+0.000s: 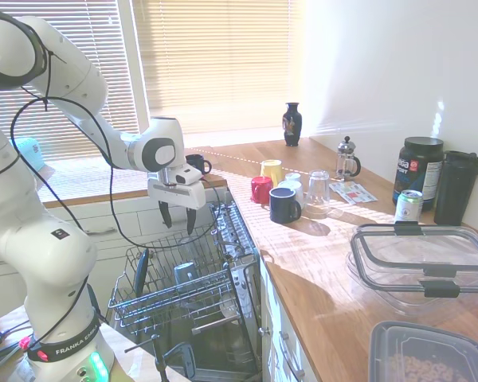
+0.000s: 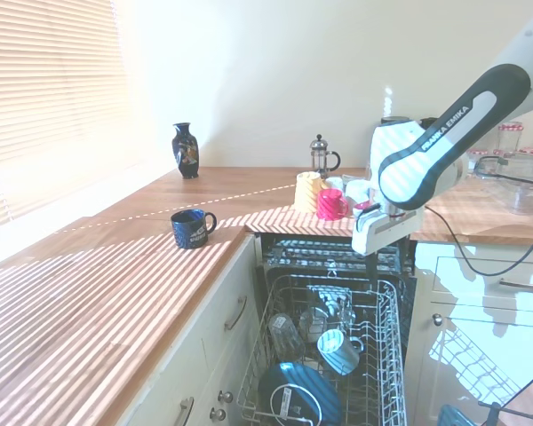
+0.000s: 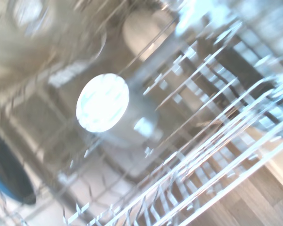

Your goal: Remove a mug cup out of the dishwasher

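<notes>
Hangs open and empty above the pulled-out grey wire rack (image 1: 175, 290) of the built-in dishwasher (image 1: 223, 318): white arm's gripper (image 1: 176, 218). Sits upside down in that rack, below the gripper: small dull grey cylindrical mug cup (image 2: 339, 351), blurred in wrist view (image 3: 114, 109). Stands near the wooden counter's (image 1: 334, 263) edge beside the dishwasher: dark navy mug (image 1: 284, 204).
</notes>
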Available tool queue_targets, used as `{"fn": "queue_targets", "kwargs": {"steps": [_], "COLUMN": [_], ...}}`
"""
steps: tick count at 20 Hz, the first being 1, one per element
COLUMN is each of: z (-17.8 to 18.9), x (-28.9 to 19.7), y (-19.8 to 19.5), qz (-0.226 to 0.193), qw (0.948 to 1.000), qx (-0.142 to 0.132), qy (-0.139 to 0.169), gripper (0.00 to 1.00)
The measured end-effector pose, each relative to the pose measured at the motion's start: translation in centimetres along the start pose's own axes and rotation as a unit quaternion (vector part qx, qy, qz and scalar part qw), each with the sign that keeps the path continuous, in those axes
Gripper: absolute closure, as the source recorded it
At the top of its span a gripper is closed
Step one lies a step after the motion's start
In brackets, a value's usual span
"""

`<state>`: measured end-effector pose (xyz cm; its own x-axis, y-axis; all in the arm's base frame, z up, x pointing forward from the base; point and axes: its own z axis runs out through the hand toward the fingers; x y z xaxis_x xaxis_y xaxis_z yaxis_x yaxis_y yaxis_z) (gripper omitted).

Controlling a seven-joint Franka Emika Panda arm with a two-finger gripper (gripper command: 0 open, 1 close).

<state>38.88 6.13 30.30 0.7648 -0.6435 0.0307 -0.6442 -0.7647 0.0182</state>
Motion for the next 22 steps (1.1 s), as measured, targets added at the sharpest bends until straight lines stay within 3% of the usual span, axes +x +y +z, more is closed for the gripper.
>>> {"fn": "queue_targets", "kwargs": {"steps": [4,8,14,22], "z": [3.8,7.0,12.7,17.2], "x": [-2.5,-3.8,-4.2,-2.9], "y": [-3.0,-7.2,-11.1,-13.5], "qz": [-0.05,-0.097,-0.163,-0.248], "qw": [0.9979,0.9916,0.9745,0.9496], "qx": [-0.04,-0.084,-0.154,-0.191], "qy": [0.005,0.014,0.004,-0.023], "gripper": [0.0,0.0,0.0,0.0]}}
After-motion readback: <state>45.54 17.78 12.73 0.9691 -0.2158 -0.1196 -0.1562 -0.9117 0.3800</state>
